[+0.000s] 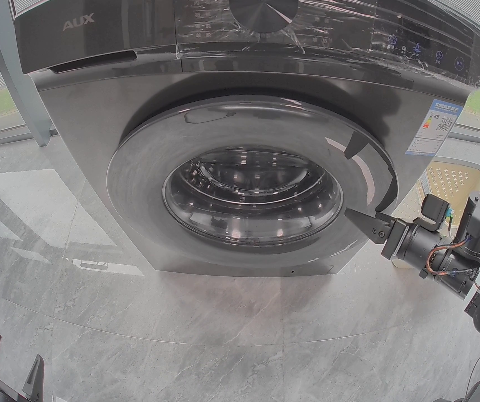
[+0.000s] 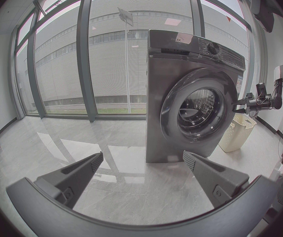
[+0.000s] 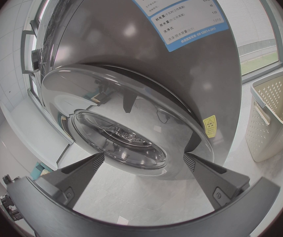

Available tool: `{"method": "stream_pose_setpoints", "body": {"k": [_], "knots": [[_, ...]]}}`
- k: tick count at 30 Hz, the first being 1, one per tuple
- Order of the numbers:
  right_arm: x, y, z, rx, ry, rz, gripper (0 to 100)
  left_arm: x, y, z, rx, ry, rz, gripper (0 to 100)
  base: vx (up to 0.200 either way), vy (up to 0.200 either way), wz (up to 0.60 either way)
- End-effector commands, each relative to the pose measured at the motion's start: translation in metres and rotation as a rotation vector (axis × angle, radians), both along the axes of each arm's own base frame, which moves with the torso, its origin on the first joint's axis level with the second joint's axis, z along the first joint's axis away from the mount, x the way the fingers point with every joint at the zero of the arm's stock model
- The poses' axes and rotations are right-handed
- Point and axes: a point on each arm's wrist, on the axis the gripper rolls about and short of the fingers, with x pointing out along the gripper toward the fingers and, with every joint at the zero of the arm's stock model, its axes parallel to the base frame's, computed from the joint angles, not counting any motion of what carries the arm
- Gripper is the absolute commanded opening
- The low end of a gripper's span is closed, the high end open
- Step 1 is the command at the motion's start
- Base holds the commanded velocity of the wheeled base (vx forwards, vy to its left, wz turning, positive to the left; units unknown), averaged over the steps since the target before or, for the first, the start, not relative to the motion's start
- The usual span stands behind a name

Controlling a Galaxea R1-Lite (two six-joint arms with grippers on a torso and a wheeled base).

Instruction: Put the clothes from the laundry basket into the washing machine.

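Note:
The grey washing machine [image 1: 83, 118] faces me with its round glass door [image 1: 251, 196] lying flat against the front. My right gripper [image 1: 354, 216] is at the door's right rim, about halfway up, open, with nothing between its fingers [image 3: 210, 178]. In the right wrist view the door rim [image 3: 168, 116] lies just beyond the fingertips. The cream perforated laundry basket [image 1: 452, 180] stands on the floor to the right of the machine, behind the right arm; its bare inner walls [image 3: 280, 96] show. My left gripper [image 1: 12, 358] is open, low at the near left, far from the machine.
Glossy grey tiled floor [image 1: 223, 325] spreads in front of the machine. Tall windows with dark frames [image 2: 82, 66] stand behind and to the left of it. A white wall [image 2: 280, 43] runs along the right, past the basket [image 2: 237, 132].

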Motion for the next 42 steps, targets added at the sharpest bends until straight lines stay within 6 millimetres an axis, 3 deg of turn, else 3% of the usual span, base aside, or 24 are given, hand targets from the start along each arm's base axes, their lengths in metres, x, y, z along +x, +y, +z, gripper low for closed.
{"method": "stream_pose_setpoints", "body": {"k": [1,4,20,24,27,33,39,42], "knots": [[-0.002,-0.001,0.003,0.005,-0.012,0.0,100,0.001,0.0,-0.005,0.0,0.008,0.0,100,0.2,0.0,0.0],[-0.001,-0.001,0.003,0.006,-0.013,-0.002,100,0.001,0.0,-0.005,0.0,0.007,0.0,100,0.2,0.0,0.0],[-0.006,-0.002,0.003,0.018,-0.045,0.0,100,0.001,0.0,-0.005,0.0,0.007,0.0,100,0.0,0.0,0.0],[-0.031,-0.004,-0.012,-0.036,-0.003,0.058,100,0.001,0.0,-0.005,-0.001,0.007,0.0,100,0.0,0.0,0.0],[-0.063,-0.001,-0.019,-0.084,-0.006,0.167,100,0.001,0.0,-0.005,-0.001,0.007,0.0,100,0.0,0.0,0.0],[-0.106,-0.017,-0.029,-0.158,-0.036,0.245,100,0.001,0.0,-0.005,-0.001,0.007,0.0,100,0.0,0.0,0.0],[-0.141,-0.053,-0.01,-0.137,-0.171,0.154,100,0.001,0.0,-0.005,-0.001,0.007,0.0,100,0.0,0.0,0.0],[-0.153,-0.069,-0.012,-0.149,-0.163,0.063,100,0.001,0.0,-0.005,-0.001,0.008,0.0,100,0.0,0.0,0.0]]}}
